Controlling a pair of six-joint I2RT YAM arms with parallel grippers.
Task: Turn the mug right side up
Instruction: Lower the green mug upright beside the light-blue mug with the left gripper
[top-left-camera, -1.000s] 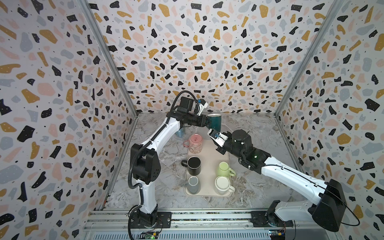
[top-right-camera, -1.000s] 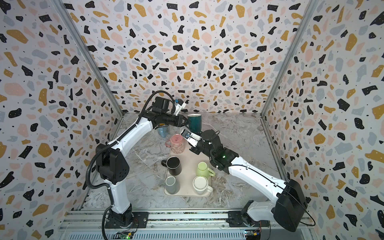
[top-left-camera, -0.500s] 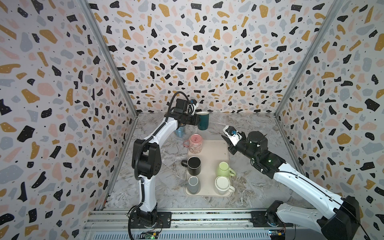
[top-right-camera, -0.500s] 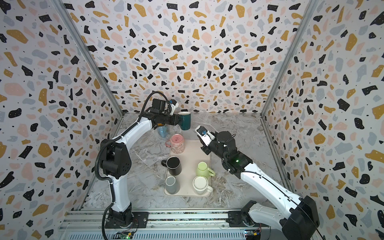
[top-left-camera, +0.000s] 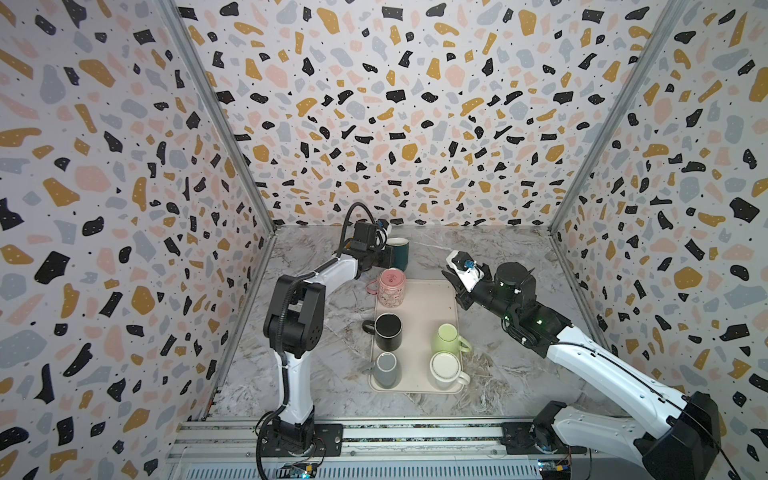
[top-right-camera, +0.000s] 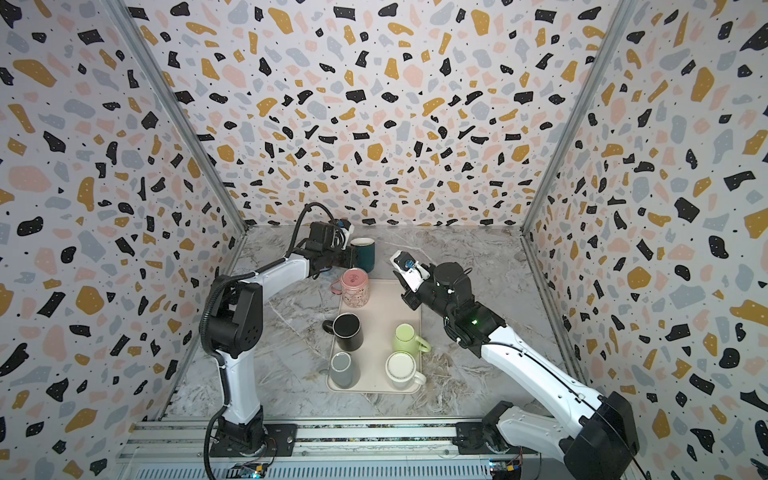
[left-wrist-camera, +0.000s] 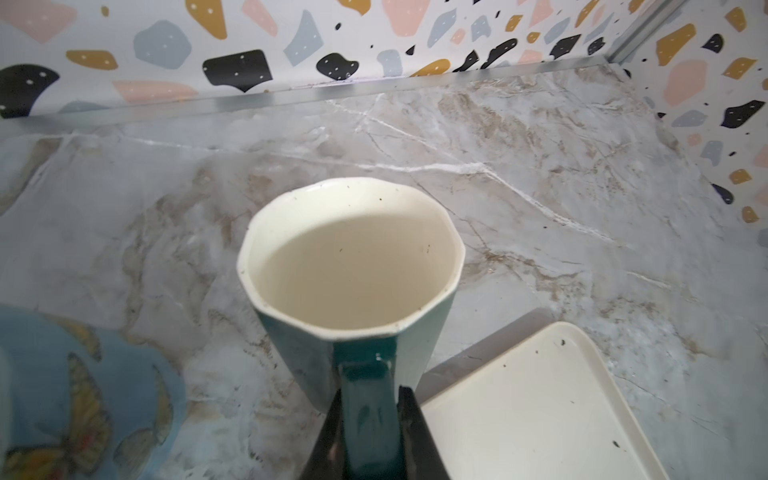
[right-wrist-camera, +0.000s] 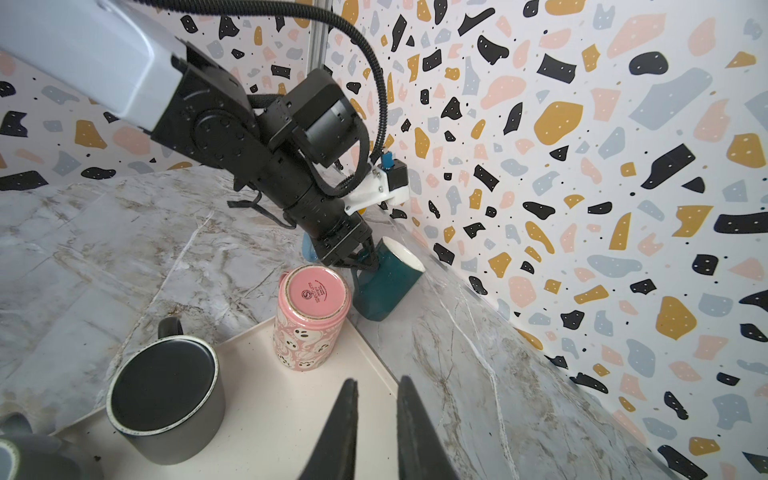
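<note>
Just past the far left corner of the tray (top-left-camera: 424, 299), the left claw (top-left-camera: 383, 261) was clamped on the handle of the teal mug (top-left-camera: 400, 252). The mug stood off the tray with its pale inside facing up, so by the look of it the turn itself was done. Whether its base sat on the tabletop (top-left-camera: 490, 249) or hung just above it could not be told. The mug looked like glazed ceramic: stiff, fairly heavy for its size, slick on its faceted walls, and likely to chip or crack if dropped or knocked against the pink mug (top-left-camera: 390, 286), which stood bottom up on the tray's far left corner, near it. The handle seemed the right place to hold it, since the claw gripped it from both sides. But the weight sat off to one side of that grip, so the mug could swing or slip if moved fast, and it wanted a slow, level lowering before letting go. Nearer on the tray's left side stood a black mug (top-left-camera: 388, 330) and a grey mug (top-left-camera: 386, 370), and on its right side a light green mug (top-left-camera: 446, 338) and a white mug (top-left-camera: 446, 370). Near the tray's far right corner the right claw (right-wrist-camera: 376, 380) hung empty, its tips only narrowly apart, well clear of the teal mug.
</note>
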